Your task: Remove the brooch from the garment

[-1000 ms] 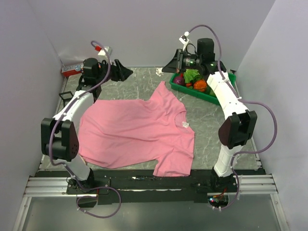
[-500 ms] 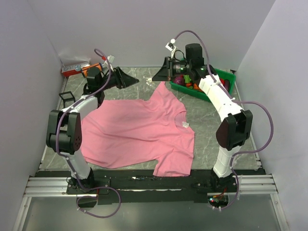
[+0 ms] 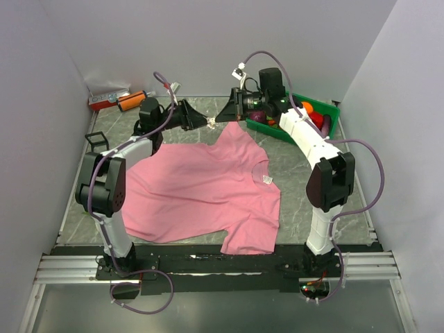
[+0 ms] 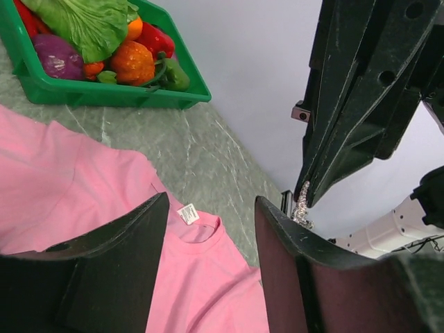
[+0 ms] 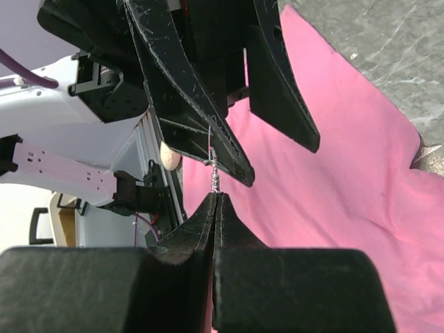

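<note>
Right pincer (image 5: 216, 196) is seen pressed together at its tips on the brooch (image 5: 214, 179), a tiny silvery trinket that is held up in the air, clear of the cloth. From the left wrist view the same trinket is seen hanging at the tip of the right pincer's black fingers. Left pincer (image 4: 211, 202) is held apart, and nothing is gripped between its fingers (image 4: 132, 270). The two pincers are pointed at each other, tip to tip, above the far part of the table (image 3: 291, 166). Whether the brooch is touched by a left finger cannot be told.

The shirt (image 3: 201, 187) is spread flat on the marbled table, with its round neck and white label (image 3: 268, 180) turned toward the right arm. One sleeve is laid below the meeting pincers. A green tray (image 4: 111, 97) of toy vegetables is placed at the far right, near that sleeve.
</note>
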`<move>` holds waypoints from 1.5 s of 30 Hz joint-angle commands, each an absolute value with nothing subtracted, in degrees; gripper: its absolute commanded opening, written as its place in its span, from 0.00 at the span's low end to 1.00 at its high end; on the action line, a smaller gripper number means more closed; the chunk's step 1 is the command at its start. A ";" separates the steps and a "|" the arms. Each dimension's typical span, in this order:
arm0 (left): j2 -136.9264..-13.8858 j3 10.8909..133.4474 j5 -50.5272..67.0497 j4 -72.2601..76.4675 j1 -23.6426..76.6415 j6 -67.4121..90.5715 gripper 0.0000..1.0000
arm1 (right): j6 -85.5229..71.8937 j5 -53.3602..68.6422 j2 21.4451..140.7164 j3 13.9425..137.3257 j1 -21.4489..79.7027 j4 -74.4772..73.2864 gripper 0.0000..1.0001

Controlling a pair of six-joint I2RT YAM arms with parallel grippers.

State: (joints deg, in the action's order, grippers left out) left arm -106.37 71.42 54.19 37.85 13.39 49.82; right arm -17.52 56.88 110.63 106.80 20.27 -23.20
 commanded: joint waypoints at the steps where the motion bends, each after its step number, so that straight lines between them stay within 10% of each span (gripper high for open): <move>1: -105.12 74.27 54.58 39.46 13.10 48.69 0.57 | -17.23 56.78 110.74 108.90 20.57 -21.44 0.00; 45: -94.04 76.81 42.63 15.03 16.34 27.95 0.54 | -20.57 51.77 113.47 108.11 20.39 -21.01 0.00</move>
State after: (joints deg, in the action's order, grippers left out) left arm -97.45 73.47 43.62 16.84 14.96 32.05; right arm -20.08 51.88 113.93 106.78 20.27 -23.44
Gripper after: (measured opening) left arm 0.545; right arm 0.006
